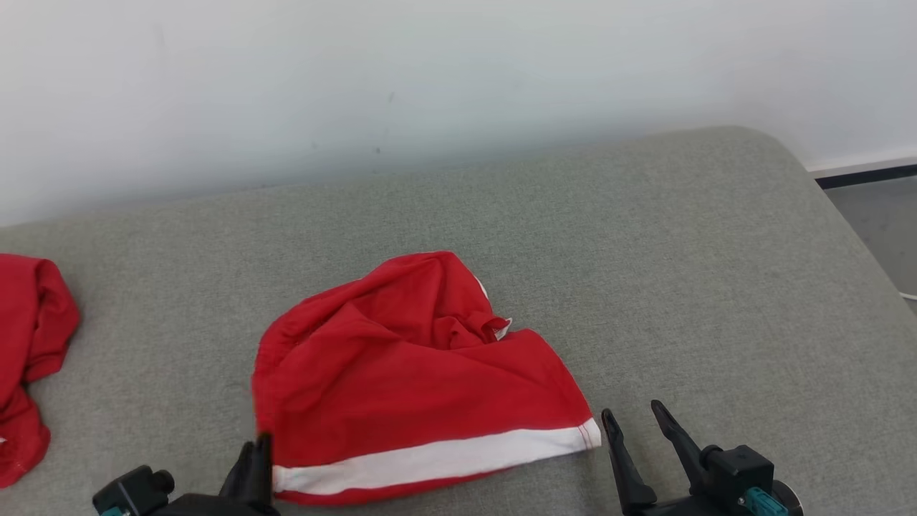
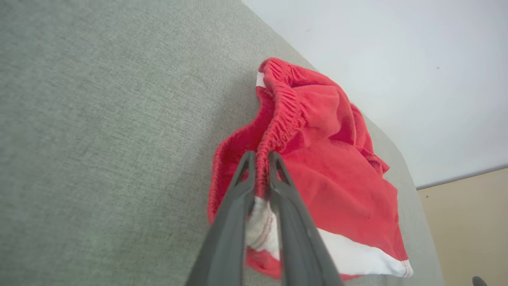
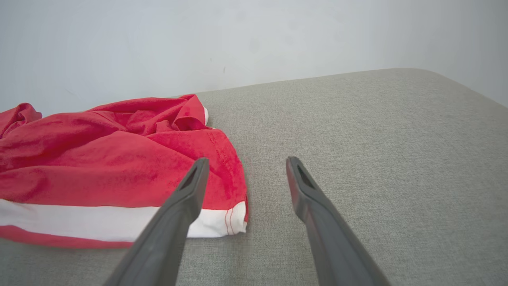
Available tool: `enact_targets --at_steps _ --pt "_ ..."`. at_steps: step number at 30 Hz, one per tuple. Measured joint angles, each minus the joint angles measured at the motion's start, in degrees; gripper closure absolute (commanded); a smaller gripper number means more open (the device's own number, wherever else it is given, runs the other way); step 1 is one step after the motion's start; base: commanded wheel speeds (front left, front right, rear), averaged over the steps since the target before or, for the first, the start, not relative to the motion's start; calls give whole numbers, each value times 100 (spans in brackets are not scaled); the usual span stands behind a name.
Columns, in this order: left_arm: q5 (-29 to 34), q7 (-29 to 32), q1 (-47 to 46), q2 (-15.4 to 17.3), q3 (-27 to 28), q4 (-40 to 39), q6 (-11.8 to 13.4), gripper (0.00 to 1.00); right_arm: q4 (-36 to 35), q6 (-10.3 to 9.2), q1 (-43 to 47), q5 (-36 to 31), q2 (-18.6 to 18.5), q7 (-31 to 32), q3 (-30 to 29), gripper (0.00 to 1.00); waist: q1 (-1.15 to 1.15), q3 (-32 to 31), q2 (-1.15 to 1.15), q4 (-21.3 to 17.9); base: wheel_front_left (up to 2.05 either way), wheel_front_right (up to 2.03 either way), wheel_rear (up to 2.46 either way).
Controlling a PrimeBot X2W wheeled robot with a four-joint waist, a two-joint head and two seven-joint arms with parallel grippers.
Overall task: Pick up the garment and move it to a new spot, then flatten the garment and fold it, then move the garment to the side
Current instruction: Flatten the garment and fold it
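At the near edge, the left gripper [image 2: 260,157] is clenched on the garment [image 1: 401,373]. Its two long, dark, matte fingers are pressed almost together around the gathered elastic waistband [image 2: 283,115], and a bit of white cloth is squeezed between them lower down. The right gripper [image 1: 630,408] is released. Its slim, tapering fingers are spread wide over bare cushion just right of the garment's near right corner, touching nothing.

The garment is a soft red knit piece, rumpled into a rough rounded wedge. It lies on the near middle of the cushion [image 1: 645,251], between the two grippers. Its far part bunches into loose folds and creases, and the ruffled waistband runs along its left side. A broad, smooth white band [image 1: 430,459] with red stitching at its right end crosses the near edge, with a thin red strip below it.

The cushion is a wide, flat pad covered in grey woven cloth with a fine grain, and its far right corner is rounded. A second red cloth [image 1: 29,344] lies crumpled at the far left, well apart. Behind the cushion stands a plain, pale wall [image 1: 430,72].
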Motion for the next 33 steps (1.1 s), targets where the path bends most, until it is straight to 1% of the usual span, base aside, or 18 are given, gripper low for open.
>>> enact_targets --at_steps 4,9,12,14,17,20,22,23,24,25,33 --pt "229 -392 47 15 -57 43 -142 0 -5 0 14 -7 1 4 -57 0 0 -57 0 48 0 0 0" --pt "876 -1006 115 225 -116 156 -275 0 -16 0 17 -94 1 10 -218 0 0 -161 0 102 0 0 0" --pt "1377 -1146 185 313 -62 114 -271 0 -26 0 28 -140 0 10 -347 0 0 -238 0 138 0 0 0" --pt "1760 -1169 274 349 2 19 -222 0 -37 0 63 -157 0 29 -420 0 0 -294 0 166 0 0 0" --pt "2423 -1179 453 291 266 -321 -171 0 -47 0 102 -187 1 53 -509 0 0 -377 0 210 0 0 0" --pt "2951 -1183 722 116 476 -578 -175 0 -74 0 135 -245 -1 56 -579 0 0 -446 0 270 0 0 0" --pt "3175 -1184 866 -15 642 -705 -256 0 -88 0 164 -301 0 55 -604 0 0 -485 0 317 0 0 0" --pt "3441 -1184 968 -75 770 -768 -371 0 -100 0 186 -320 0 52 -599 0 0 -528 0 361 0 0 0" --pt "3521 -1184 1020 -127 844 -792 -417 0 -99 0 201 -342 -1 47 -583 0 0 -550 0 382 0 0 0" --pt "3521 -1184 1020 -127 844 -792 -417 0 -99 0 201 -342 -1 47 -583 0 0 -550 0 382 0 0 0" --pt "4202 -1184 1333 -392 1068 -804 -824 0 13 0 429 -344 0 -52 -494 0 -1 -727 0 549 0 0 0"
